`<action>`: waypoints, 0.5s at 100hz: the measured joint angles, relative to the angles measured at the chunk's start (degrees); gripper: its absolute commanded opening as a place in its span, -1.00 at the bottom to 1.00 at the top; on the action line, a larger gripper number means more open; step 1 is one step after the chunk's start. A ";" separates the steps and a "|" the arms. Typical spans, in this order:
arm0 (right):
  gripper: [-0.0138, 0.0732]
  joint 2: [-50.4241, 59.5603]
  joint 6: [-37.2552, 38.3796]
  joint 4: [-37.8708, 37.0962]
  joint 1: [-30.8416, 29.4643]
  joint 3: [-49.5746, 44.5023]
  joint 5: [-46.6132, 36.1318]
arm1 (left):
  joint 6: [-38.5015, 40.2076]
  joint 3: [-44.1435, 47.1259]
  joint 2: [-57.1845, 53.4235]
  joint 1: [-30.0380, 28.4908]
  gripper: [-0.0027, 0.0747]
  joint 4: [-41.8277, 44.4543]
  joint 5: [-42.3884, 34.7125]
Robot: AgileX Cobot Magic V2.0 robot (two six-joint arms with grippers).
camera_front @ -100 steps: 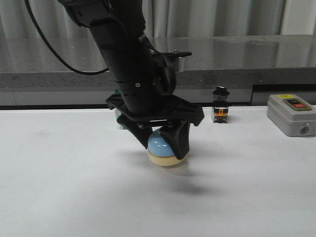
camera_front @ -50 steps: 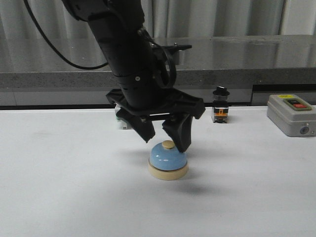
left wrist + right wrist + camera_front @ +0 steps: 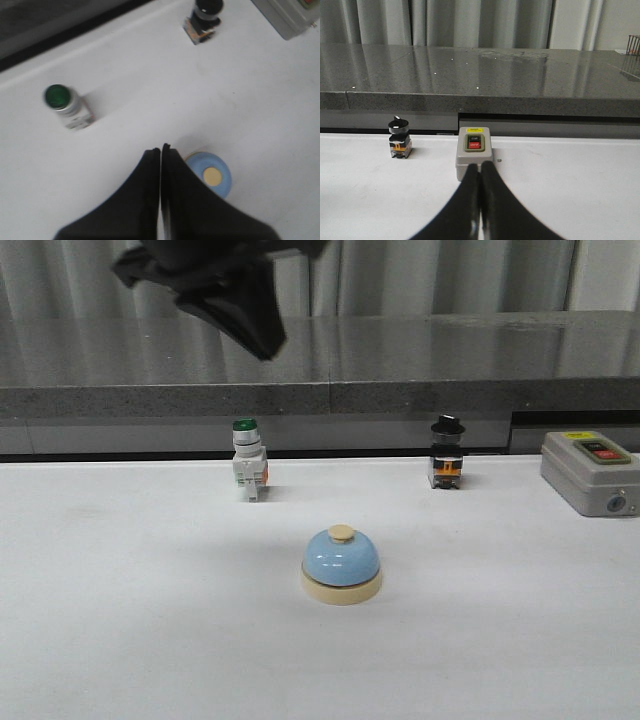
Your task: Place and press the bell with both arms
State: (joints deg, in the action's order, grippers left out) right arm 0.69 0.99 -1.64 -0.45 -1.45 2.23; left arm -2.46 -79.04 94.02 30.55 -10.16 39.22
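Bell [image 3: 341, 564]: upright on white table [image 3: 150, 640], lower centre of front view, free of both grippers; blue dome, cream base, cream knob on top. Left gripper [image 3: 161, 150]: fingers pressed together, nothing between them; raised high, seen as blurred black shape at upper left of front view [image 3: 235, 300]. In left wrist view, bell [image 3: 212, 176] just right of closed fingertips, partly hidden behind right finger. Right gripper [image 3: 480, 167]: fingers shut flat against each other, empty; out of front view. Further out: green-capped switch [image 3: 248, 472] left of centre, behind bell; black-knob selector switch [image 3: 446, 452] right of centre, same row; grey box with red button [image 3: 588, 472] at right edge. In right wrist view, grey box [image 3: 474, 156] directly above fingertips, selector [image 3: 399, 144] at left.
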 measured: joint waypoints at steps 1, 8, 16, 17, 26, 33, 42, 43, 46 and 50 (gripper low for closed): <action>-0.84 0.00 0.00 0.00 0.00 0.00 0.00 | 0.00 0.24 -0.38 -0.31 -0.98 0.00 0.00; -0.84 0.00 0.00 0.00 0.00 0.00 0.00 | 0.00 2.94 -4.42 -3.62 -0.98 0.00 -0.36; -0.84 0.00 0.00 0.00 0.00 0.00 0.00 | 0.00 6.59 -9.59 -7.61 -0.98 0.00 -1.35; -0.84 0.00 0.00 0.00 0.00 0.00 0.00 | 0.00 6.90 -10.03 -8.37 -0.98 0.00 -1.50; -0.84 0.00 0.00 0.00 0.00 0.00 0.00 | 0.00 11.06 -15.74 -13.27 -0.98 0.00 -2.17; -0.84 0.00 0.00 0.00 0.00 0.00 0.00 | 0.00 14.24 -19.95 -16.92 -0.98 0.00 -2.81; -0.84 0.00 0.00 0.00 0.00 0.00 0.00 | 0.00 18.23 -25.44 -20.80 -0.98 0.00 -3.53; -0.84 0.00 0.00 0.00 0.00 0.00 0.00 | 0.00 18.54 -25.44 -21.04 -0.98 0.00 -3.67; -0.84 0.00 0.00 0.00 0.00 0.00 0.00 | 0.00 19.76 -27.32 -21.96 -0.98 0.00 -3.98; -0.84 0.00 0.00 0.00 0.00 0.00 0.00 | 0.00 21.52 -29.13 -23.02 -0.98 0.00 -4.43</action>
State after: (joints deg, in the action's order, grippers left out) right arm 0.69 0.99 -1.64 -0.45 -1.45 2.23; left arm -2.46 -57.52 64.89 7.52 -10.16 34.80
